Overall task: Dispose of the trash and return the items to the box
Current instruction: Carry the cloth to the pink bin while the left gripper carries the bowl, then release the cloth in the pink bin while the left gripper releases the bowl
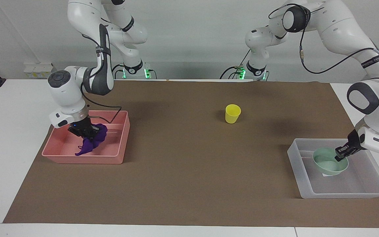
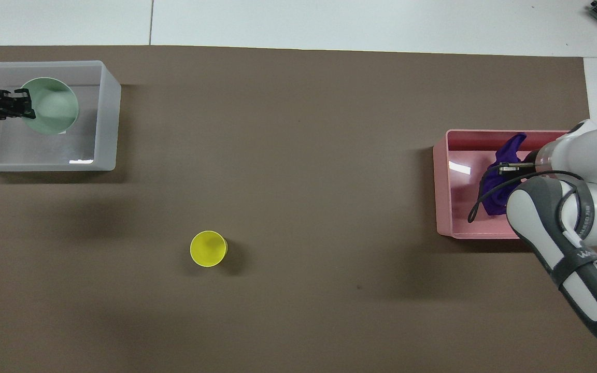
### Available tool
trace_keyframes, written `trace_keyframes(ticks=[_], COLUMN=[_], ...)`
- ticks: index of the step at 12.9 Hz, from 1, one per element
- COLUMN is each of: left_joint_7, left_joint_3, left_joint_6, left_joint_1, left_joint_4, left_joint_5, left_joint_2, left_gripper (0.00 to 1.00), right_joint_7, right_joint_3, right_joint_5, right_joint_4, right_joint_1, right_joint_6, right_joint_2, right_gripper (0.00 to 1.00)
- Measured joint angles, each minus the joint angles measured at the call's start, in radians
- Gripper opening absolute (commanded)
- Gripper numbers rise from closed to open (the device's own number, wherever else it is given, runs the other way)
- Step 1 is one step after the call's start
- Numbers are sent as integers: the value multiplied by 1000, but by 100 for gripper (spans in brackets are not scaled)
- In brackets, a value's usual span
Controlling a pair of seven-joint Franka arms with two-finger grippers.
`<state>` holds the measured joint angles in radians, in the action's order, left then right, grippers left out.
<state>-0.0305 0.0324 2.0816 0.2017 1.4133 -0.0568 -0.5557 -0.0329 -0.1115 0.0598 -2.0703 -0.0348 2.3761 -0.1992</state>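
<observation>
Left gripper clamped on rim of mint bowl, held up near rim height of translucent box at left arm's end of table; forearm angled steeply down over box wall. Right gripper pinched on purple rag, rag's tail drooping onto floor of pink tray; wrist bent down, black cable looping beside it. Yellow cup upright on brown mat, well apart from both, nearer robots than box. Smooth plastic throughout, rag soft and crumpled.
</observation>
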Motion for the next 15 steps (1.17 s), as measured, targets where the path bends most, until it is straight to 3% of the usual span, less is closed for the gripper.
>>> trace_keyframes(ticks=[1,2,4,8,10,13,15], left_joint_7=[1,3,4,8,8,7,-2], left_joint_3=[5,7,7,7,7,17,30], left_joint_6=[7,7,2,-41,-80,-242,-412], left_joint_1=[-3,-7,-14,-13,-13,-15,-41], left_joint_4=[0,0,0,-18,-41,-61,-59], left_joint_5=[0,4,18,31,31,31,15], left_joint_2=[-26,-51,-81,-77,-46,86,179], left_gripper=[0,0,99,100,100,100,100], right_joint_7=[0,0,0,25,112,206,206], right_joint_3=[0,0,0,13,19,23,22], right_joint_5=[0,0,-1,-1,-1,6,7], right_joint_4=[-6,-7,-7,7,47,162,248], right_joint_1=[-4,-8,-12,-7,44,131,130], right_joint_6=[2,2,2,-3,-75,-249,-383], right_joint_2=[-5,-8,-9,14,52,106,145], right_gripper=[83,100,100,100,100,100,100])
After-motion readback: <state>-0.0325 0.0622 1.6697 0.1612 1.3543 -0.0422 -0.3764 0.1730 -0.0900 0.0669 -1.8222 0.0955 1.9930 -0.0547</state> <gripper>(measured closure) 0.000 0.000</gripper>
